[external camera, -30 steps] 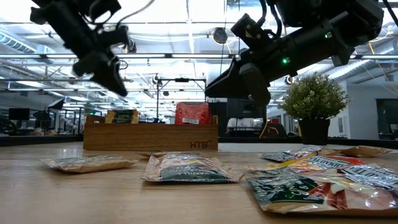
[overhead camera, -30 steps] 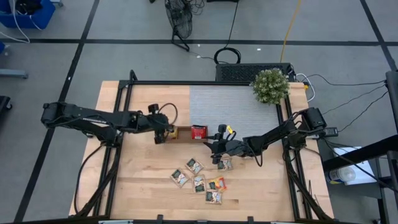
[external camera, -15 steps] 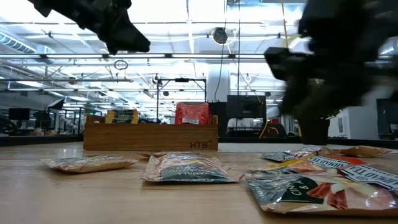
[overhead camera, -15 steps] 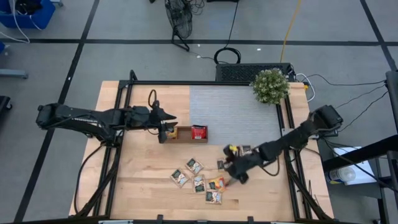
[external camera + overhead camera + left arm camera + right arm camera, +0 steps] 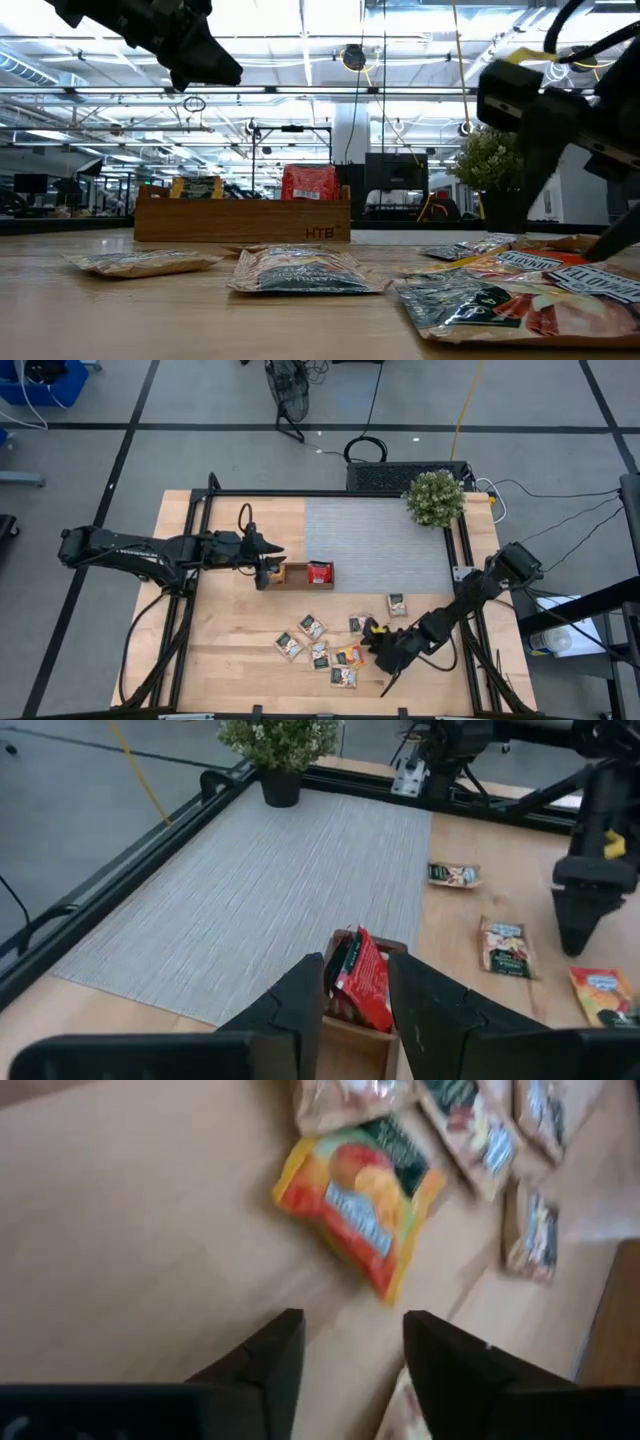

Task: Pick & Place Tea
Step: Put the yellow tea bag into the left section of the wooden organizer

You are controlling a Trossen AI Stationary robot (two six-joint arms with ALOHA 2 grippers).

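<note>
Right gripper (image 5: 383,660) hovering empty, fingers parted, beside orange sachet (image 5: 348,655); left gripper (image 5: 262,574) hanging over wooden tray (image 5: 297,583), fingers narrowly apart, nothing held.

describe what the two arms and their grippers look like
Both arms are dark, slim and jointed, with black cables looping along them. The left gripper ends in two broad, flat black fingers. The right gripper has the same pair of dark fingers, and a yellow marking sits near its wrist in the high view.
</note>
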